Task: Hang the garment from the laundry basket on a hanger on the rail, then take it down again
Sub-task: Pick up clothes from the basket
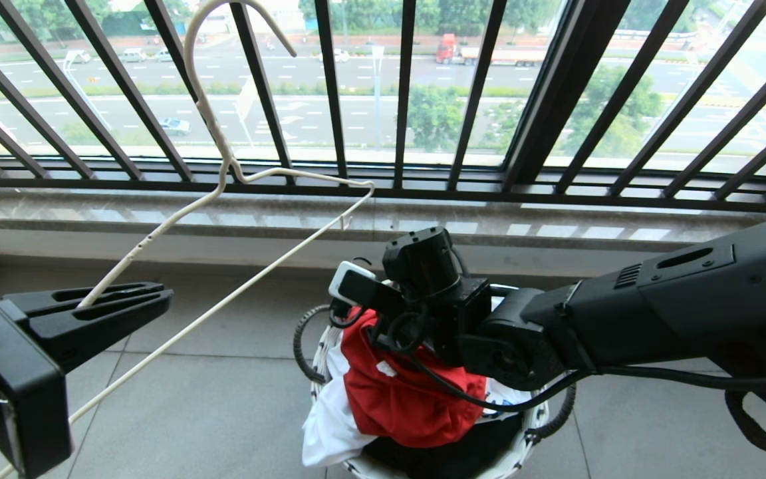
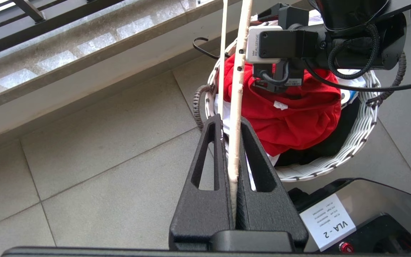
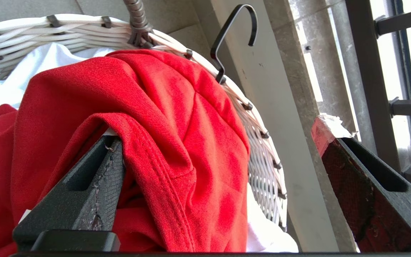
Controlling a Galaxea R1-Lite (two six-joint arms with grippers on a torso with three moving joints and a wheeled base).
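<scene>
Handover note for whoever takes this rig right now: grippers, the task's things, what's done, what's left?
Left gripper: shut on the cream wire hanger, held up before the window.
Right gripper: open, one finger under a fold of the red T-shirt, nothing gripped.
T-shirt lies in the white laundry basket on the floor.
Done: hanger in hand.
Left: grab shirt, hang it, take it down. Rail not in view.

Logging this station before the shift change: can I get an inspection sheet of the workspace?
Surface: grey tiled floor.
Job's things: red T-shirt heaped in white basket; wire hanger held up.
Clutter: white cloth, dark cloth, black hook at the basket rim.
Grippers: left gripper shut on the hanger; right gripper open, one finger under the T-shirt's hem.
Cables: black cable along right arm.
Surroundings: barred window, stone sill.
</scene>
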